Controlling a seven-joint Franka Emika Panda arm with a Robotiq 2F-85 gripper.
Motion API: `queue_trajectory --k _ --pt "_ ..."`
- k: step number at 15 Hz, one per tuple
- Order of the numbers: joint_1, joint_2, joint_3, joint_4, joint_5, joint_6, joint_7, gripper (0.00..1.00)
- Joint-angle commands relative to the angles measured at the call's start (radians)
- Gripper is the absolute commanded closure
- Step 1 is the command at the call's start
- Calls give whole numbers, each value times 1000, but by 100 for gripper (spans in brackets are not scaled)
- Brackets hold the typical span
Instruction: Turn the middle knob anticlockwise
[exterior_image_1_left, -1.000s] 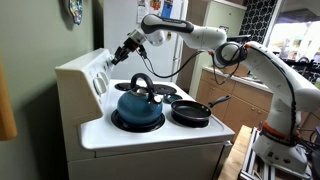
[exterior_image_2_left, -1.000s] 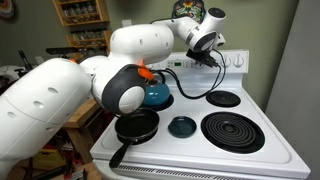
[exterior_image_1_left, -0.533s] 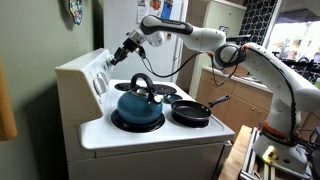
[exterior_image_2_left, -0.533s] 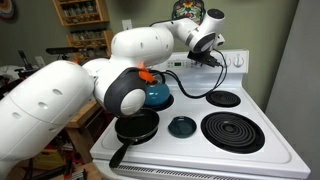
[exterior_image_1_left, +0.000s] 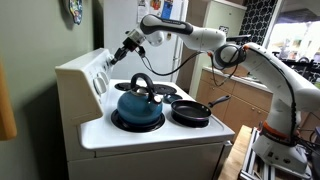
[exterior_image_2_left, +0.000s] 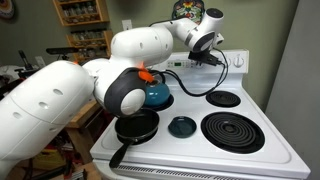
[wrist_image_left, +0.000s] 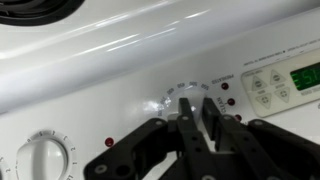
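Observation:
In the wrist view my gripper (wrist_image_left: 197, 102) is pressed to the white stove control panel. Its two black fingers are closed on either side of the middle knob (wrist_image_left: 197, 112), a small white dial ringed by printed heat marks; the fingers hide most of it. In an exterior view my gripper (exterior_image_1_left: 120, 55) touches the backsplash panel above the blue kettle (exterior_image_1_left: 138, 106). In the other exterior view the arm hides the jaws and the knob.
Another white dial (wrist_image_left: 40, 158) sits to the left and the oven display with buttons (wrist_image_left: 285, 78) to the right. A black frying pan (exterior_image_1_left: 190, 111) and the kettle stand on the burners below the arm. The cooktop's coil burners (exterior_image_2_left: 232, 131) are nearby.

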Motion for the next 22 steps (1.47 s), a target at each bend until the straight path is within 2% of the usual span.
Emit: queue_trajectory --k 1,12,16,17,19,22 --pt "15 23 -8 38 -30 -25 -47 87" --pt "55 17 -42 47 -154 -49 -159 87" --pt "72 19 -61 57 -202 -47 -173 82" --pt "73 20 -60 60 -206 -43 -183 57" --pt "71 9 -56 57 -203 -57 -177 53" --pt "64 -17 -54 39 -194 -127 -143 31"
